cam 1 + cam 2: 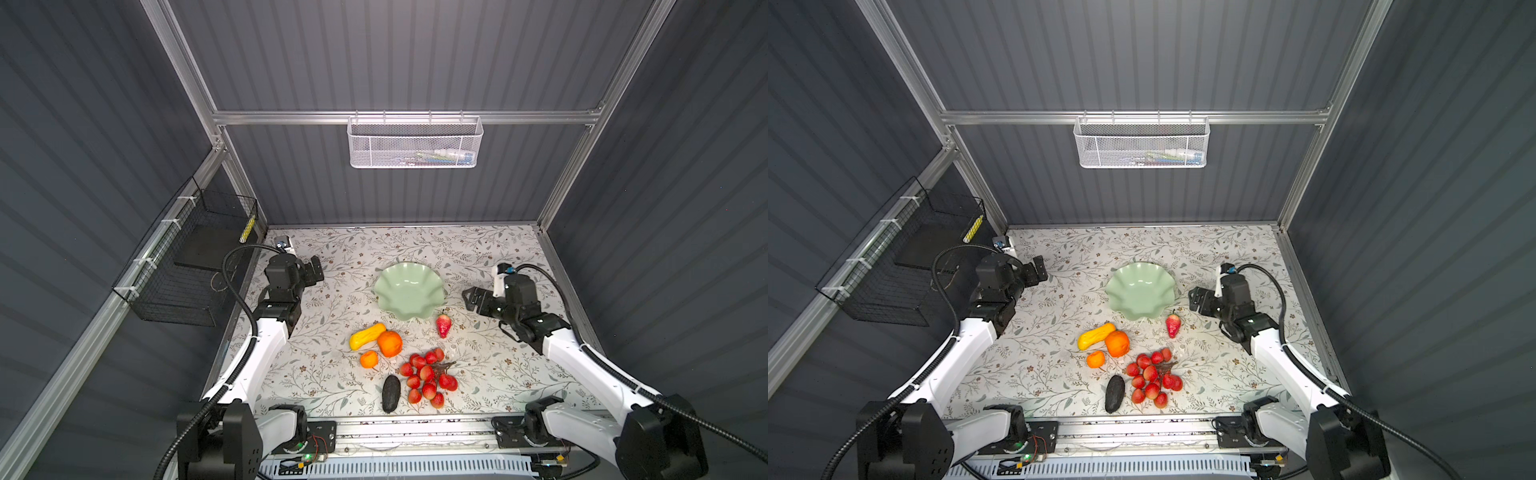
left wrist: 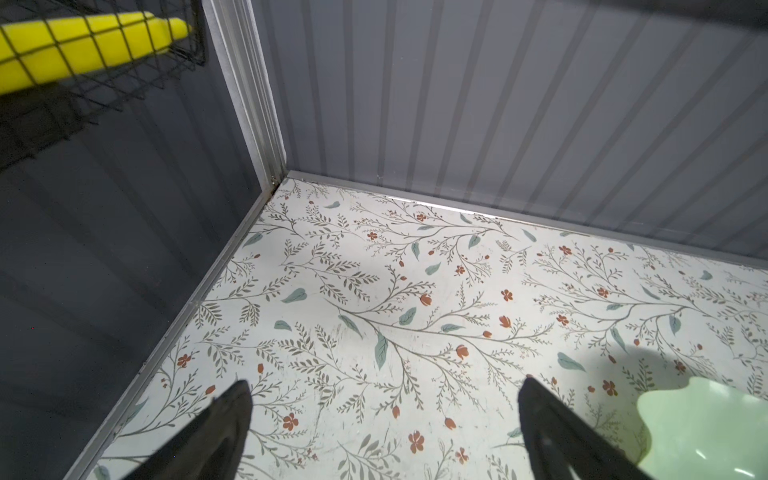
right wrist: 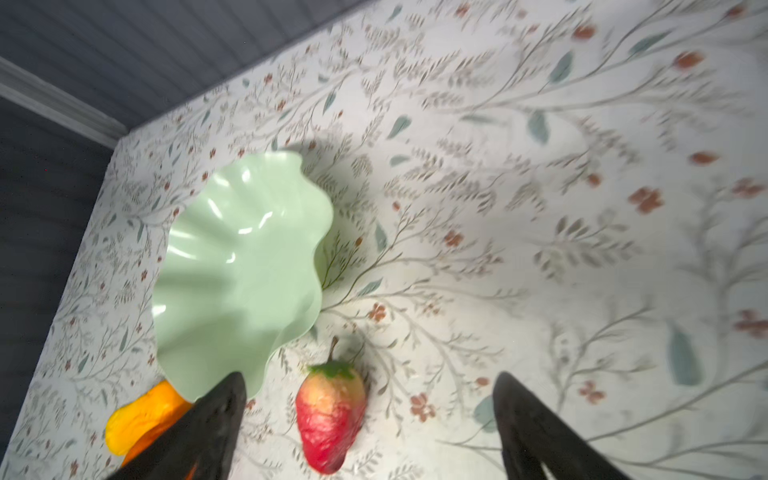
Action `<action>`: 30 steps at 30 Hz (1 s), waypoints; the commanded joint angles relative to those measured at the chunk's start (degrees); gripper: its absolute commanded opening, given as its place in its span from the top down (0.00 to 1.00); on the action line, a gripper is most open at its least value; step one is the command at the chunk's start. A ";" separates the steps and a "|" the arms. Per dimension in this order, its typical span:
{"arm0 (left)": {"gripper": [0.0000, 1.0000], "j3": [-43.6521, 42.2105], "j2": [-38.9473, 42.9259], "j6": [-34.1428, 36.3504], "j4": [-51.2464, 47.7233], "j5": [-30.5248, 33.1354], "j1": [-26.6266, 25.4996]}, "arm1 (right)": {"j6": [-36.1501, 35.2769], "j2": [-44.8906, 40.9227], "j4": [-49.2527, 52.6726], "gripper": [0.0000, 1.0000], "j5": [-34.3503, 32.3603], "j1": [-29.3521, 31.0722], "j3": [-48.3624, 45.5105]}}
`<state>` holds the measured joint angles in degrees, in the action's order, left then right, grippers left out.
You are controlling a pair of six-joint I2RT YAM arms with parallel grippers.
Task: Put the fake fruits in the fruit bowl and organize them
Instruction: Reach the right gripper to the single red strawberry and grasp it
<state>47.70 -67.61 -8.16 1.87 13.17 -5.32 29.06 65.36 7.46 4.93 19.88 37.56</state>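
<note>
Right wrist view: the right gripper (image 3: pixel 372 376) is held wide and empty near the fruit bowl (image 3: pixel 232 266), with the red strawberry (image 3: pixel 330 419) lined up ahead, likely for grasping.

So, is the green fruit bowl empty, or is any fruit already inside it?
Empty: the fruit bowl shows only bare green inside; the strawberry lies on the table beside it.

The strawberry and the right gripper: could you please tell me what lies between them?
Nothing but bare floral tabletop lies between the right gripper and the strawberry. Both top views show this, and the open jaws hold nothing.
</note>
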 commanded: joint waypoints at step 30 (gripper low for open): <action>0.00 0.80 0.95 0.61 -3.27 -3.06 -0.30 | 12.07 21.79 2.70 0.62 -15.13 14.88 5.56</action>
<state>47.64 -67.26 -7.25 -0.49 10.83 -5.32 40.27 90.63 8.40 -7.18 34.50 45.19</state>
